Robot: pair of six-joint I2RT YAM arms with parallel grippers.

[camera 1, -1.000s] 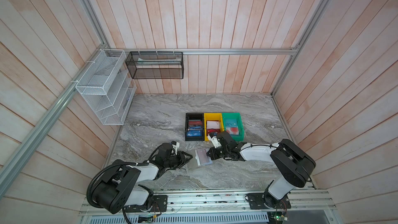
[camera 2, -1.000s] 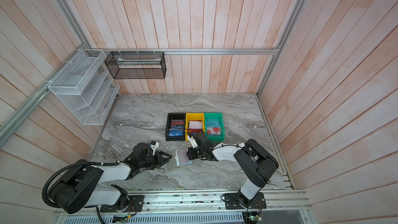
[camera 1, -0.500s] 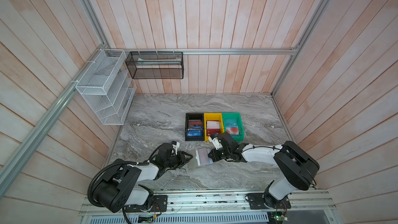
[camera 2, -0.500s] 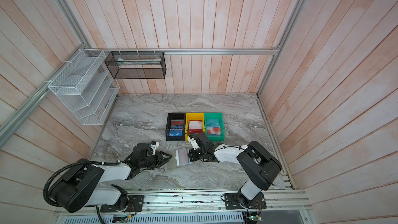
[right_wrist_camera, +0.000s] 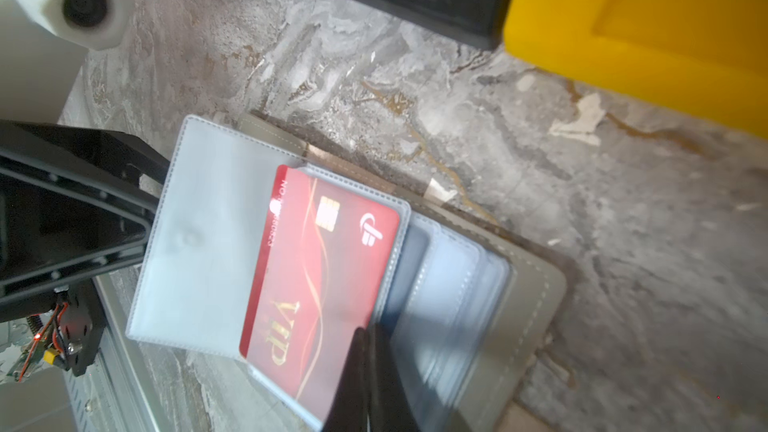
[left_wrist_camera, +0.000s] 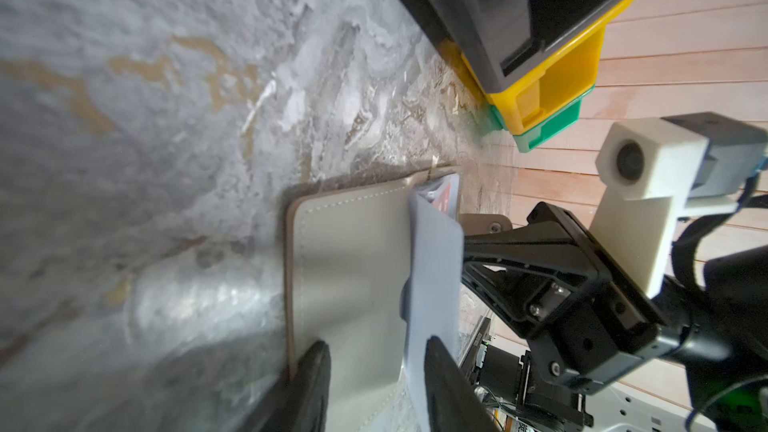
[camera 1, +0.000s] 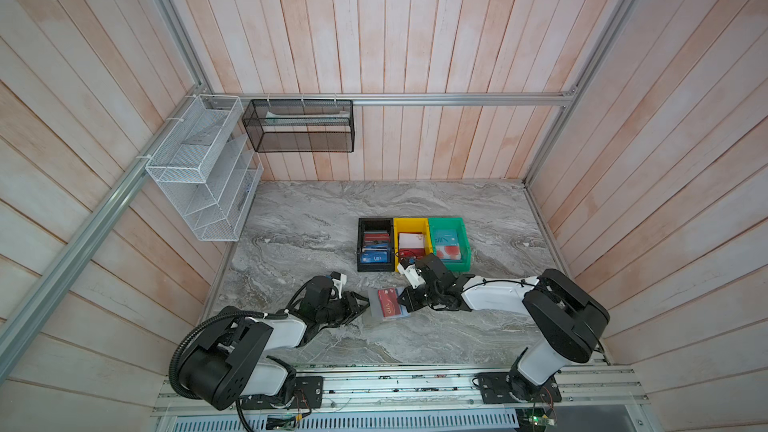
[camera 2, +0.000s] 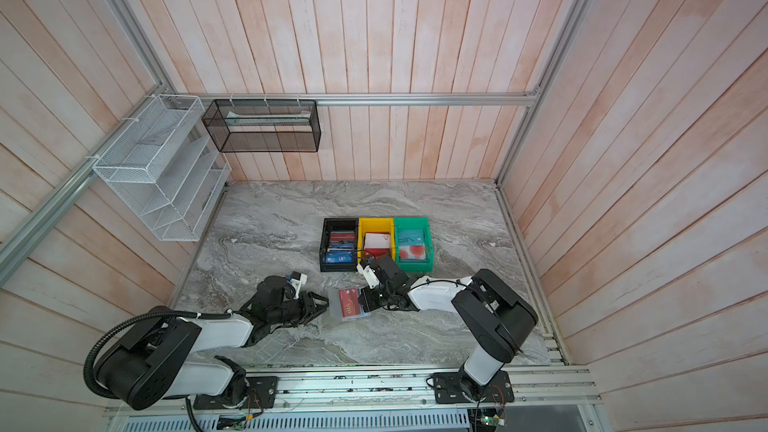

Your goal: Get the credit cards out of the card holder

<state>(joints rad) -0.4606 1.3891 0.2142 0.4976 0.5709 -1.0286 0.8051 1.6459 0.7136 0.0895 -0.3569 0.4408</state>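
On the grey marble table [camera 1: 332, 218], just in front of the black bin [camera 1: 375, 222], yellow bin [camera 1: 411, 222] and green bin [camera 1: 448, 221]: the card holder [camera 1: 375, 308], lying open between two arms. Left gripper [left_wrist_camera: 376, 344]: jaws apart, straddling the grey cover, seemingly pinning it flat. Right gripper [right_wrist_camera: 374, 380]: jaws together at the lower corner of a red credit card [right_wrist_camera: 320, 268]; cannot tell whether nipping its edge. Card lettered "VIP" in gold, sitting in a translucent pocket [right_wrist_camera: 199, 234], one long edge seemingly clear of the sleeve. Likely light, stiff and slick, thin enough to slip out of a pinch or drag in the soft, floppy plastic. Best taken by a bare edge and drawn straight along the pocket, cover held down.
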